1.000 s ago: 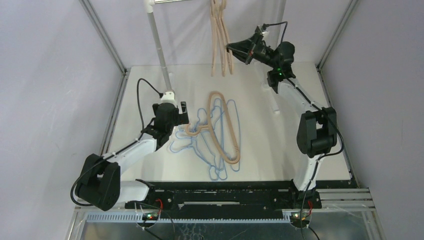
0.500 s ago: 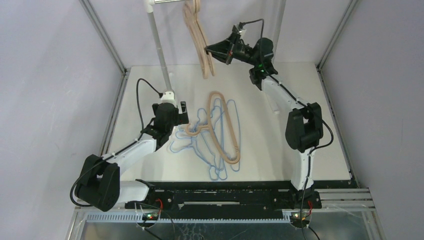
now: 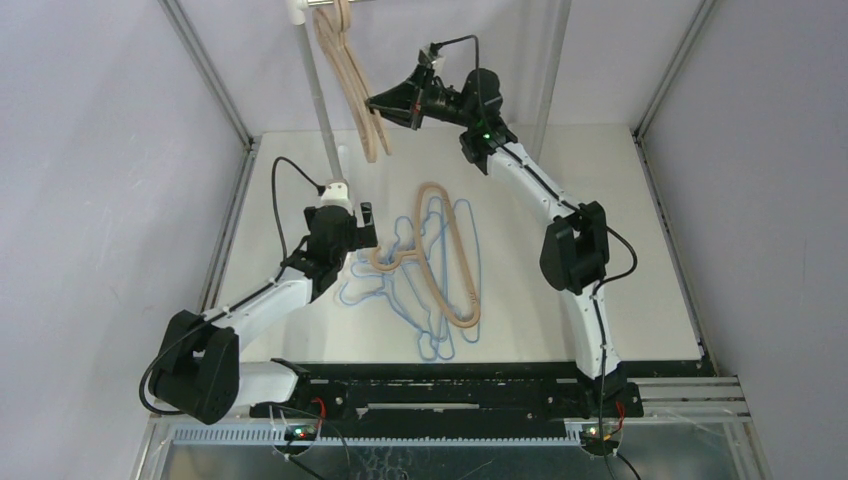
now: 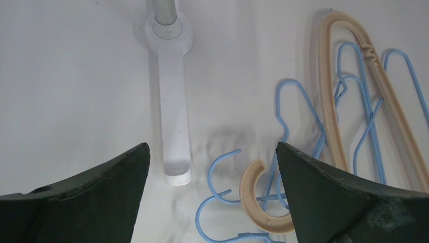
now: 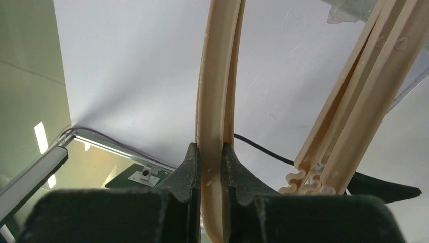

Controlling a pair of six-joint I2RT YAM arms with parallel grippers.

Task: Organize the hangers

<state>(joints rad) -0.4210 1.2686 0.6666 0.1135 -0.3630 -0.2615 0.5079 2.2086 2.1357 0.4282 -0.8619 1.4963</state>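
Top: right pincer (image 3: 377,103) raised at thick light-tan wooden hangers (image 3: 352,75) hanging by silver metal rail (image 3: 318,95). One tan hanger (image 3: 469,318) and thin light-blue wire hangers (image 3: 432,350) piled on white table (image 3: 600,200), left pincer (image 3: 366,228) beside them.
Left wrist: left pincer (image 4: 211,154) wide open, empty.
Right wrist: right pincer (image 5: 208,152) clamped on one hanging tan hanger (image 5: 216,91).

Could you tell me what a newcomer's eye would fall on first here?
The raised right gripper is shut on one of the thick light-tan hangers hanging at the top back. On the white table below, thin light-blue wire hangers lie tangled with one more tan hanger, and the open left gripper hovers by its hook.
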